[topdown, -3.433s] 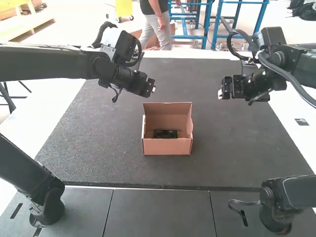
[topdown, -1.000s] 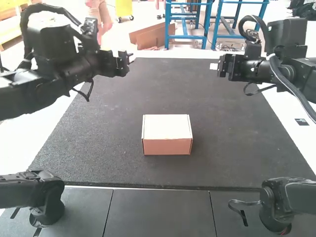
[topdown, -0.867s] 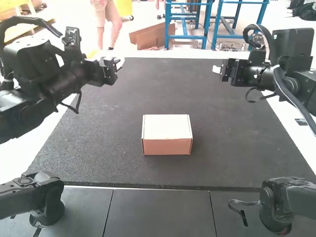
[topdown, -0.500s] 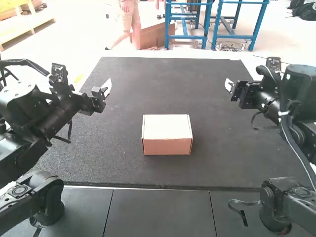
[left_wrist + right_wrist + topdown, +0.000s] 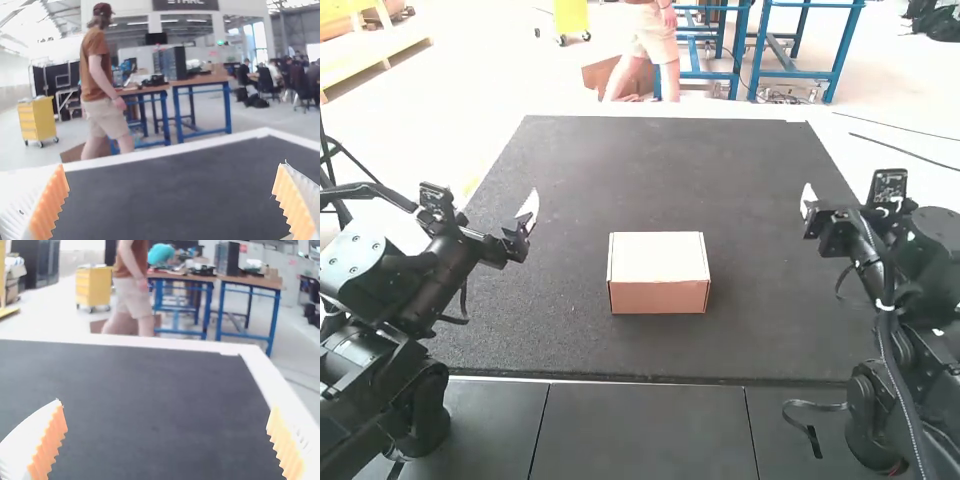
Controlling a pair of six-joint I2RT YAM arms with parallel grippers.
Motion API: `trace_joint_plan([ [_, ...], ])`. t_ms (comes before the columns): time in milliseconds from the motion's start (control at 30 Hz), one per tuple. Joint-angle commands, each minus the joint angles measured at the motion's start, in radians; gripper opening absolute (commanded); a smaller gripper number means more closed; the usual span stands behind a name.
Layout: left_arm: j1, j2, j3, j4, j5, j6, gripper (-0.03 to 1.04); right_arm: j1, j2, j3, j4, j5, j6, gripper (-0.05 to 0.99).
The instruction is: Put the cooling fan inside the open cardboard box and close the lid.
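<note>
The cardboard box [image 5: 658, 270] sits with its lid closed flat in the middle of the black mat [image 5: 720, 170]. The cooling fan is hidden inside it. My left gripper [image 5: 527, 215] hangs above the mat's left edge, well to the left of the box, open and empty. Its white ribbed fingers [image 5: 47, 210] with orange pads stand wide apart over bare mat in the left wrist view. My right gripper [image 5: 808, 202] hangs near the mat's right edge, far from the box, also open and empty. Its fingers [image 5: 45, 445] are spread wide in the right wrist view.
The mat covers most of the table, with a white border [image 5: 880, 150] around it. The two arm bases [image 5: 400, 410] [image 5: 890, 420] stand at the near corners. Open mat lies on every side of the box.
The lid, open in the earliest frame, is now closed. Over the last second both arms have drawn back toward their bases, away from the box, with grippers open.
</note>
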Motion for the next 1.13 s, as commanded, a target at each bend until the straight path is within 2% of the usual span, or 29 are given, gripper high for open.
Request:
trace_joint_plan([
  [0,0.006,-0.01,-0.009,-0.045,-0.019,0.002,0.96,-0.042,-0.059,-0.055,0.024,-0.047,-0.08,0.91],
  [67,0.008,-0.012,-0.009,-0.091,-0.019,-0.024,0.96,-0.066,-0.108,-0.09,0.014,-0.056,-0.097,0.91],
  [200,0.008,-0.01,-0.009,-0.161,-0.019,-0.052,0.96,-0.088,-0.234,-0.088,-0.152,-0.056,-0.091,0.91],
  [300,0.017,-0.012,-0.007,-0.186,-0.024,-0.07,0.96,-0.089,-0.223,-0.087,-0.167,-0.057,-0.053,0.91],
  [400,0.055,-0.01,-0.007,-0.219,-0.027,-0.102,0.96,-0.088,-0.223,-0.087,-0.178,-0.063,-0.034,0.91],
  [500,0.121,-0.01,-0.007,-0.252,-0.029,-0.127,0.96,-0.089,-0.223,-0.087,-0.192,-0.08,-0.001,0.91],
  [600,0.198,-0.012,-0.007,-0.268,-0.027,-0.127,0.96,-0.096,-0.223,-0.087,-0.226,-0.08,0.015,0.92],
  [667,0.226,-0.01,-0.007,-0.268,-0.027,-0.122,0.96,-0.096,-0.223,-0.087,-0.23,-0.08,0.018,0.91],
  [900,0.232,-0.01,-0.009,-0.268,-0.027,-0.121,0.96,-0.096,-0.223,-0.087,-0.244,-0.09,0.047,0.91],
  [1100,0.261,-0.01,-0.009,-0.272,-0.027,-0.115,0.96,-0.096,-0.223,-0.087,-0.263,-0.091,0.056,0.91],
])
